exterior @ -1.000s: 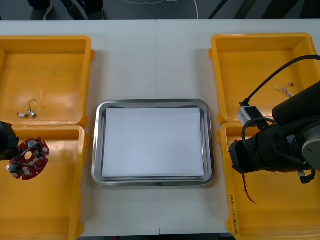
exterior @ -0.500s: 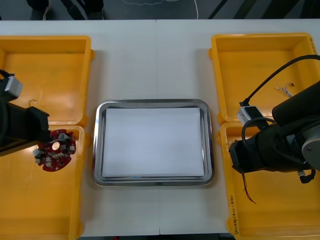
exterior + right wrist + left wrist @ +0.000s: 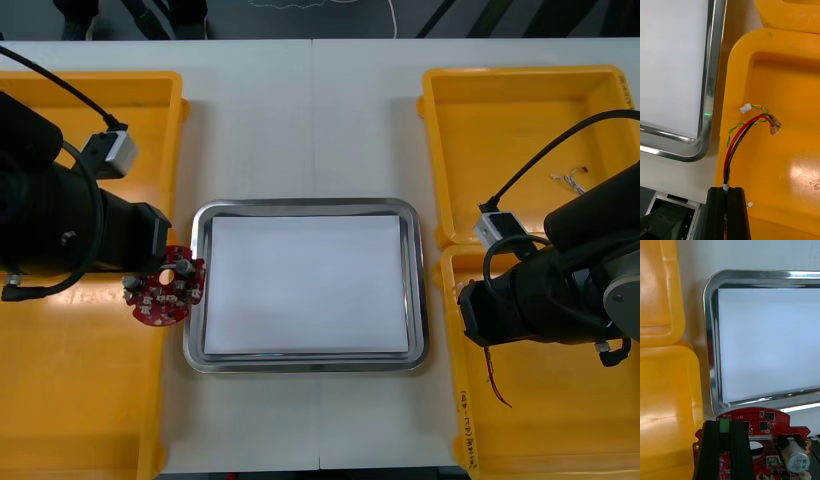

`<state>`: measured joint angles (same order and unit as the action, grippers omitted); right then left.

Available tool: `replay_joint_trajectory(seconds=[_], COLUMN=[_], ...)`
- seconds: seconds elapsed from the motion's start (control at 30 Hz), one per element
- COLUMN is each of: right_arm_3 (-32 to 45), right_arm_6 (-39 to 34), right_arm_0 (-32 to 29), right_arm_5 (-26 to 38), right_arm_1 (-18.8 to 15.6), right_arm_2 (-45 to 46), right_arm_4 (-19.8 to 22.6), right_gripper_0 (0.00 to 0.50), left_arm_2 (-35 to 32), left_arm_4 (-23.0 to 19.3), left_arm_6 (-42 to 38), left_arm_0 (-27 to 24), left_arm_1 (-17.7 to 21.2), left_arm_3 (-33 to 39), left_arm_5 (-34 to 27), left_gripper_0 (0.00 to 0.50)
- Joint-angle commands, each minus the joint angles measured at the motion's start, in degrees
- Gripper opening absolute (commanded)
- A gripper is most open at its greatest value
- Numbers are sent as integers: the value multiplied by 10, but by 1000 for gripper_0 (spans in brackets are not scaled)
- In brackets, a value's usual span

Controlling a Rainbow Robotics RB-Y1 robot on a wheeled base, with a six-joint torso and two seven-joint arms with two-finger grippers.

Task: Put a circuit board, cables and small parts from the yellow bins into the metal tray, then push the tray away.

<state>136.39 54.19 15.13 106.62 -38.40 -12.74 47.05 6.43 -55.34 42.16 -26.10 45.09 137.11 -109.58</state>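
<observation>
Our left gripper [image 3: 725,426] is pinching the round red circuit board [image 3: 168,292] well above the rim of the shiny metal tray [image 3: 300,364]; our right gripper [image 3: 727,189] is clamping a red-and-black cable [image 3: 739,138] beside it.

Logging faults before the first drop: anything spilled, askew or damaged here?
Nothing stands out. The tray sits square, the left gripper holds the board at its left rim, and the right gripper holds a cable over the near right bin.
</observation>
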Motion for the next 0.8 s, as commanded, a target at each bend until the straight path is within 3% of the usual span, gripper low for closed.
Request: replay_joint_trajectory(seconds=[0.03,0.4,0.8], right_arm_3=[5,5,5], right_arm_6=[-20,-19,-18], right_arm_0=[13,13,12], right_arm_5=[3,3,3], right_arm_1=[6,5,6], right_arm_2=[-7,-7,-7], right_arm_4=[-4,-3,-3], right_gripper_0=[0,0,0], left_arm_2=[20,105,165], left_arm_4=[61,181,241], left_arm_6=[92,120,134], left_arm_0=[-19,-33,-53], left_arm_1=[-62,-148,-185], left_arm_3=[-23,-96,-177], left_arm_5=[-4,-4,-4], left_gripper_0=[0,0,0])
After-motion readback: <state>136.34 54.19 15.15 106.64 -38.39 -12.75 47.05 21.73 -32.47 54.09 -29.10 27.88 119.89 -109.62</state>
